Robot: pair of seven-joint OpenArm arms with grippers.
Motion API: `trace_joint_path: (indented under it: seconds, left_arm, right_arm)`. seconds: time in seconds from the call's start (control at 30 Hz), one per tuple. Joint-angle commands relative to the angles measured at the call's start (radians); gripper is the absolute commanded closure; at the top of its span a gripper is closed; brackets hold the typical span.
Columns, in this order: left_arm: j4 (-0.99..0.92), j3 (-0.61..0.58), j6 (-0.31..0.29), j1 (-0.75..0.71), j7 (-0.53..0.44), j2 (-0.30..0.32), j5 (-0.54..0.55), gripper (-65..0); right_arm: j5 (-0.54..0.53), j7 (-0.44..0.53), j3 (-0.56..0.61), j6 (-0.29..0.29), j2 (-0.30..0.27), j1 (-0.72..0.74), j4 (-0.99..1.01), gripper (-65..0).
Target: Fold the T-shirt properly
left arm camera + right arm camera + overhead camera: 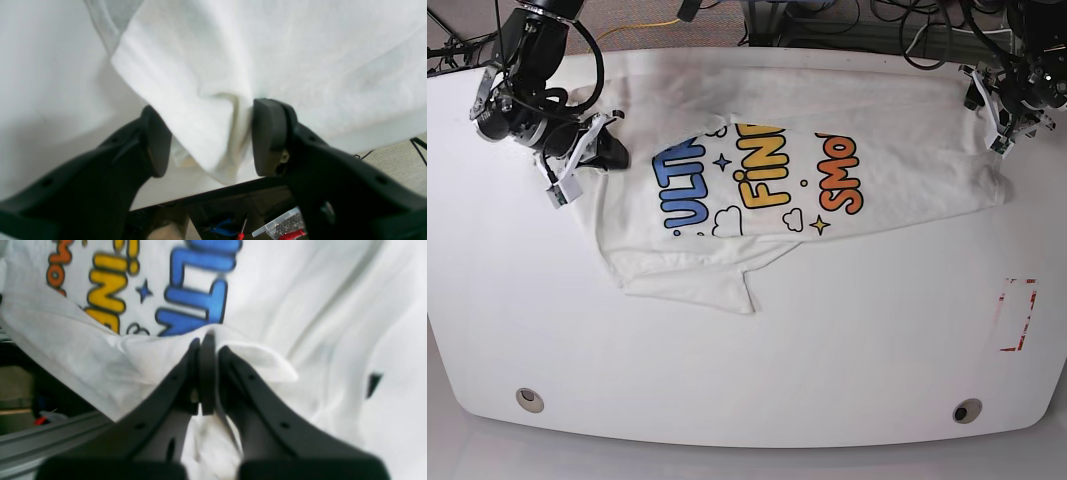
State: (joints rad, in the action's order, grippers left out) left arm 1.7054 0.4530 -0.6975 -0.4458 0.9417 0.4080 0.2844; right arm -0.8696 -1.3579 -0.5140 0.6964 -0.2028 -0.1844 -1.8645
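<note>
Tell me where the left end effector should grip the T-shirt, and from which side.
Grip the bunched fold at the T-shirt's edge, which already sits between the left end effector's open fingers. Come from off the table edge, since the cloth is raised into a ridge there. The right end effector looks already shut on the opposite edge.

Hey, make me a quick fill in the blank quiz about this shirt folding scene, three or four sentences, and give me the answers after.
1. The right gripper is pinched ____ on a fold of the T-shirt.
2. The left gripper has its jaws ____, with shirt fabric hanging between them.
3. In the base view, the printed word nearest the right gripper is coloured ____.
4. The T-shirt lies on a ____ table.

Missing words: shut; open; blue; white
</note>
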Motion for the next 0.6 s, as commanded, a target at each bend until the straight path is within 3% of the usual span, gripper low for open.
trace_joint_path:
  seconds: [0.0, 0.3, 0.57]
  left_arm:
    - [0.011, 0.005, -0.001, 0.003, -0.008, 0.018, 0.0, -34.4]
    - [0.011, 0.005, -0.001, 0.0, -0.008, 0.018, 0.0, -34.4]
    - [0.011, 0.005, -0.001, 0.0, 0.021, 0.018, 0.0, -34.4]
  right_arm:
    - [-0.02, 0.018, -0.005, 0.002, -0.011, 0.015, -0.053, -0.2]
    - [-0.02, 0.018, 0.001, 0.002, -0.037, 0.064, -0.025, -0.8]
    - [-0.152, 0.018, 0.001, 0.002, -0.083, 0.055, -0.044, -0.8]
